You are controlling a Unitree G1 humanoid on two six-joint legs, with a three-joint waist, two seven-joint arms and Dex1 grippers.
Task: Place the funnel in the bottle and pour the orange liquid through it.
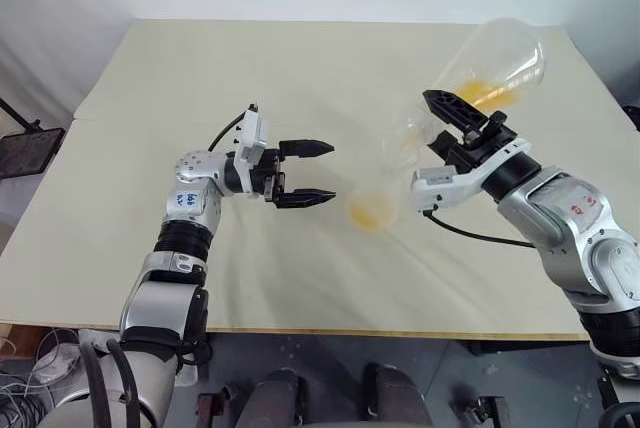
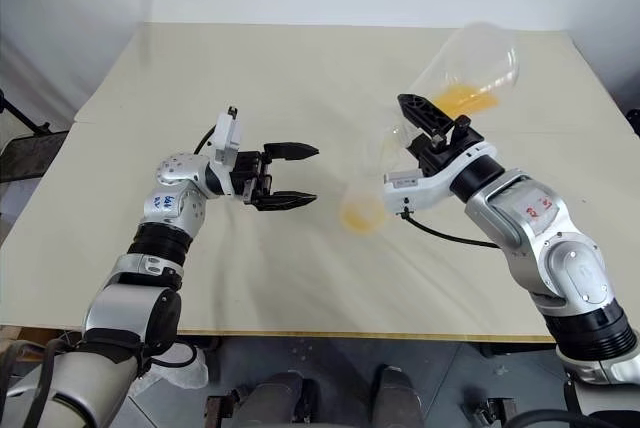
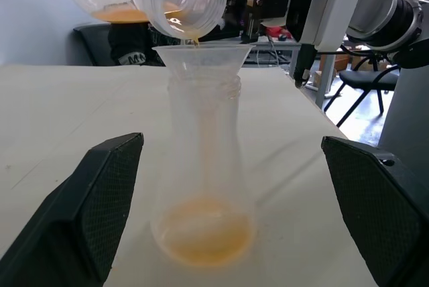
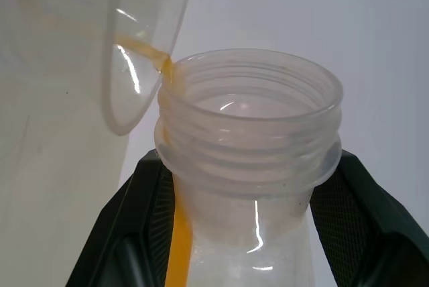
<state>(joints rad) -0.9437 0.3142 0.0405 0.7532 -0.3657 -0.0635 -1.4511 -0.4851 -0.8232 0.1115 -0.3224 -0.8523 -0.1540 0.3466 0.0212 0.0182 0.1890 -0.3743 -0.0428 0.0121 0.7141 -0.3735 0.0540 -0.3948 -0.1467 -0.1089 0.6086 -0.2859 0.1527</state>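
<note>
The bottle [image 3: 204, 166] stands upright on the table with the funnel [image 3: 201, 62] seated in its neck. A pool of orange liquid [image 1: 370, 211] lies in its base. My right gripper [image 1: 452, 128] is shut on the threaded neck of a larger clear flask [image 1: 495, 58] and holds it tilted, mouth down over the funnel. A thin orange stream [image 4: 164, 66] runs from the flask's lip into the funnel, and more orange liquid [image 1: 480, 93] sits in the flask's belly. My left gripper [image 1: 330, 170] is open, level with the bottle and just left of it, touching nothing.
The cream table [image 1: 200, 78] has its front edge [image 1: 300, 331] near me and bare surface all around the bottle. A black stand [image 1: 25, 148] is beyond the table's left side. A black chair [image 3: 365, 79] stands past the far side in the left wrist view.
</note>
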